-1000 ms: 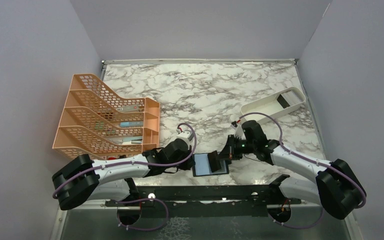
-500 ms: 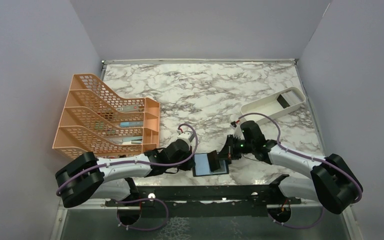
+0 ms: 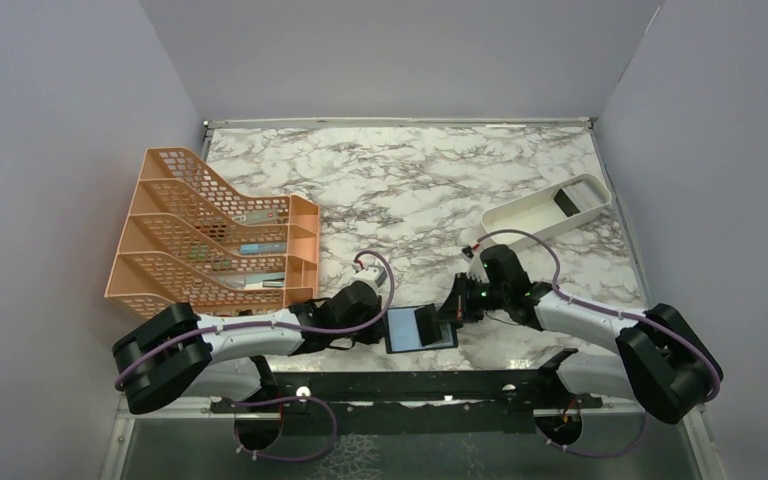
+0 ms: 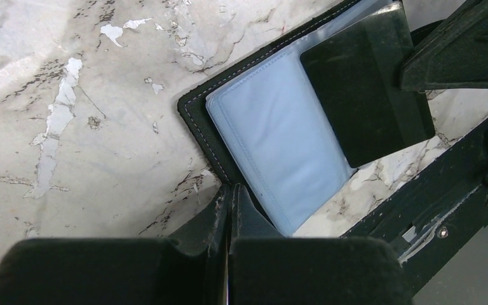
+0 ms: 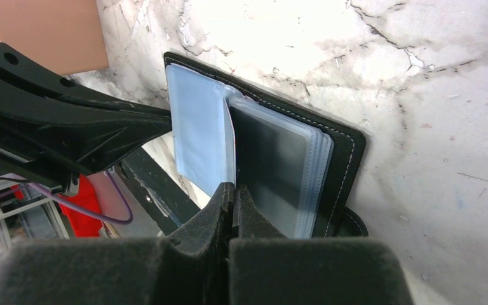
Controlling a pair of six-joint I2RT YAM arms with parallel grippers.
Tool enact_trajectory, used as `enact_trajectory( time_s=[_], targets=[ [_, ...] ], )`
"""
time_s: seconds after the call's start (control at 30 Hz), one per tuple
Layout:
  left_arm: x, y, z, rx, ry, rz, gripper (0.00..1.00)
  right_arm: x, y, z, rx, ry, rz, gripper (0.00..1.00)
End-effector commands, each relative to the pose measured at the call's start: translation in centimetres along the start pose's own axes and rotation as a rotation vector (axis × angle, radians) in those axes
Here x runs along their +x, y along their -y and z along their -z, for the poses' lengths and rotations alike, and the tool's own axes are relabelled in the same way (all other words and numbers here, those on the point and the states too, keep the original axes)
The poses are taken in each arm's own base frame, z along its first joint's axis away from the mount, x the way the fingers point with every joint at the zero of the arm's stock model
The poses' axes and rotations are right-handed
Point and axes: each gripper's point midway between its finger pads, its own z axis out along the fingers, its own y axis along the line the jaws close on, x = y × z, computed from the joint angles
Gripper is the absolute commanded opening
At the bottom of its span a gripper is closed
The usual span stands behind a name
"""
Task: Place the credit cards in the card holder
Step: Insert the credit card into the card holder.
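Right gripper [image 5: 234, 190] pinches black card [image 4: 365, 82] over open card holder [image 4: 278, 140]; left gripper [image 4: 230, 198] pressed together at its edge.

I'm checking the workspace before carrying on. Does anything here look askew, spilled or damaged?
Yes: the black plastic card sits tilted across the open black leather-like wallet, over its blue-grey lining, one end poking past the wallet's edge. Whether it is in a sleeve is unclear. Nothing looks spilled or damaged.
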Motion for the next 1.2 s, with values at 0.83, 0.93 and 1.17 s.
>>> enact_trajectory(
  time_s=[0.83, 0.93, 1.17],
  targets=[
    [0.5, -0.4, -0.2, -0.001, -0.007, 0.013, 0.0, 0.7, 0.9, -1.1, -0.035, 0.019, -0.036, 0.01],
    [0.4, -0.3, -0.2, 0.001, -0.005, 0.012, 0.0, 0.8, 0.8, -1.4, -0.05, 0.009, -0.043, 0.01],
    [0.4, -0.2, -0.1, 0.009, -0.003, 0.017, 0.0, 0.5, 0.7, -1.6, -0.055, 0.014, -0.037, 0.01]
  ],
)
